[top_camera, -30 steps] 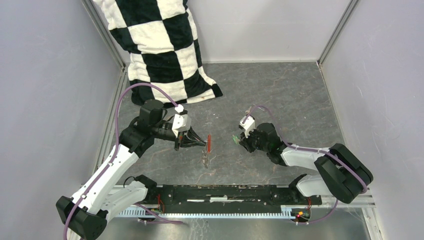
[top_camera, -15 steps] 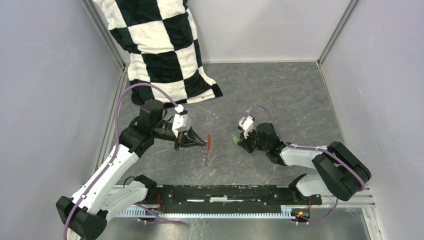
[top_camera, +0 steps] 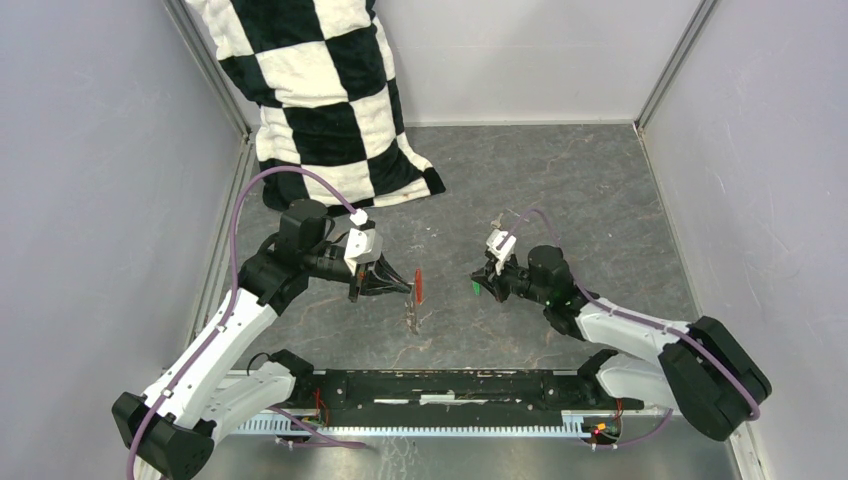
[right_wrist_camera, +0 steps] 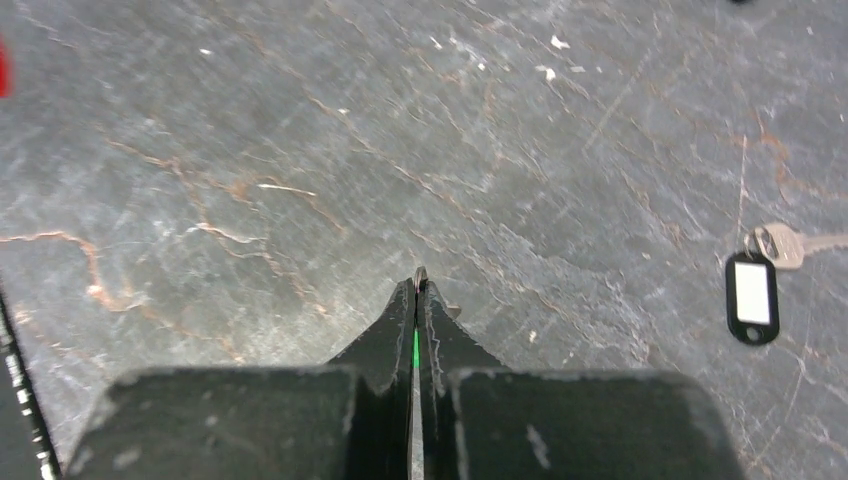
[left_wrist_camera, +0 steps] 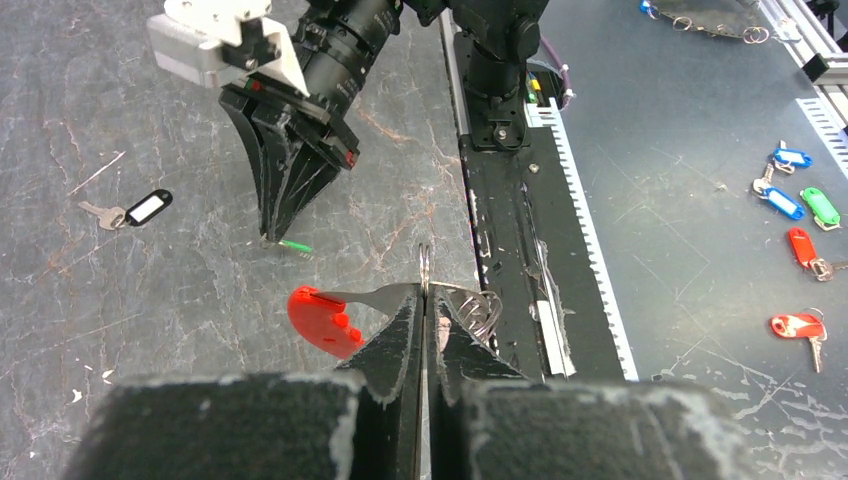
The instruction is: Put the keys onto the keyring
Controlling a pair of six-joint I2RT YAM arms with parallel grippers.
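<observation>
My left pincer (left_wrist_camera: 424, 305) is clamping the keyring (left_wrist_camera: 382, 294) by its thin ring, its red piece (left_wrist_camera: 320, 322) jutting sideways. My right pincer (right_wrist_camera: 418, 285) is pinching the green-tagged key (right_wrist_camera: 416, 345) (only a sliver is showing), while the black-tagged key (right_wrist_camera: 752, 296) is lying apart on the counter (right_wrist_camera: 250, 120).

Seen from the right wrist, the green-tagged key (right_wrist_camera: 415, 346) is nearly swallowed between the pressed fingers of the right gripper (right_wrist_camera: 417, 280); only a thin green sliver shows. At 3 o'clock, the black-tagged key (right_wrist_camera: 752, 293) loses its blade past the edge. From the left wrist, the keyring (left_wrist_camera: 425, 265) stands edge-on in the left gripper (left_wrist_camera: 424, 300), its red tag (left_wrist_camera: 320, 318) partly behind a finger. Overhead, the ring's wire is too fine to make out.
</observation>
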